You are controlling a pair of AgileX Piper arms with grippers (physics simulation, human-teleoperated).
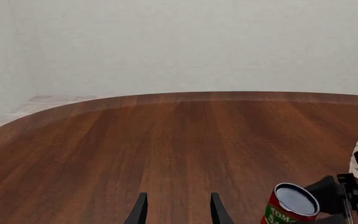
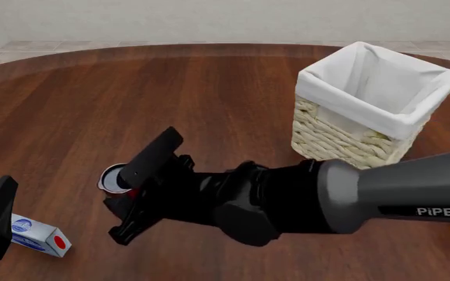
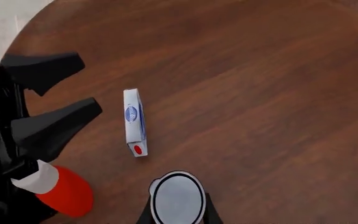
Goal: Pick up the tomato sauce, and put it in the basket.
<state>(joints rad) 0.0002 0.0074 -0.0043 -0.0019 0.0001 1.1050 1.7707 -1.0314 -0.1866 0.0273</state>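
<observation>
Now we have the right gripper (image 2: pixel 131 196) around the can.
From the can, the basket (image 2: pixel 342 143) stands at two o'clock, well apart; our right fingers straddle the can (image 3: pixel 177 198), upright on the table (image 2: pixel 209 93), ready to lift. Our left gripper (image 1: pixel 175 210) hangs spread, idle.

tomato sauce (image 2: pixel 114 178) front-left | carton (image 2: pixel 40 235) nearer, left | basket (image 2: pixel 342 140) far right
</observation>
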